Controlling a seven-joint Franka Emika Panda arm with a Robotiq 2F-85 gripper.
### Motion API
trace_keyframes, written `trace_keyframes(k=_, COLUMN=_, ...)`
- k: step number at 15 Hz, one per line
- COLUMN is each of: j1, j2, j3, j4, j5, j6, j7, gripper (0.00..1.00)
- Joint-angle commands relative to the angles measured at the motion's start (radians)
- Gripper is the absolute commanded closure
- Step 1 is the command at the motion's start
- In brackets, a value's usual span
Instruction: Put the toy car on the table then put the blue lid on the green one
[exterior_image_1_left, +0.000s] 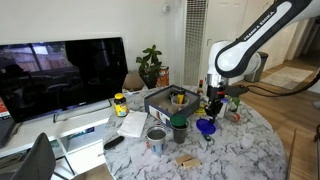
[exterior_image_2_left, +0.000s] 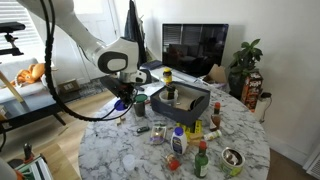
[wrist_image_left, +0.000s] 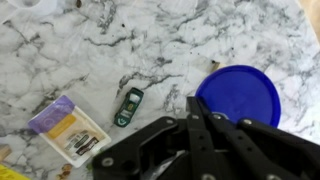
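In the wrist view the tiny dark-green toy car (wrist_image_left: 128, 106) lies on the marble table (wrist_image_left: 120, 40). The round deep-blue lid (wrist_image_left: 240, 92) is held above the table to the car's right. My gripper (wrist_image_left: 192, 98) hovers above the table, fingers together and holding the blue lid by its rim. In both exterior views the gripper (exterior_image_1_left: 212, 106) (exterior_image_2_left: 122, 96) holds the blue lid (exterior_image_1_left: 205, 126) (exterior_image_2_left: 121, 105). The dark green lid (exterior_image_1_left: 179, 124) (exterior_image_2_left: 140, 100) lies flat on a dark cup close beside the blue one.
A purple-and-yellow packet (wrist_image_left: 68, 130) lies left of the car. A silver can (exterior_image_1_left: 156, 138) stands by the green lid. A black bin (exterior_image_1_left: 170, 98) with items sits mid-table. Bottles (exterior_image_2_left: 178, 142) and wooden blocks (exterior_image_1_left: 187, 159) crowd the table. A TV (exterior_image_1_left: 60, 75) stands behind.
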Motion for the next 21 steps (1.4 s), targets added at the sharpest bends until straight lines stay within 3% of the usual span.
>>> trace_keyframes(k=1, j1=0.025, j2=-0.029, j3=-0.053, j4=0.049, j5=-0.025, j6=-0.063, j7=0.184, gripper=1.00)
trace_keyframes(k=8, j1=0.043, j2=0.064, j3=-0.075, j4=0.240, j5=-0.015, j6=-0.211, j7=0.408, gripper=1.00)
trace_keyframes(k=13, j1=0.070, j2=0.160, j3=-0.087, j4=0.352, j5=-0.035, j6=-0.246, j7=0.531, gripper=1.00)
trace_keyframes(k=21, j1=0.077, j2=0.183, j3=-0.094, j4=0.371, j5=-0.007, j6=-0.229, j7=0.527, gripper=0.98)
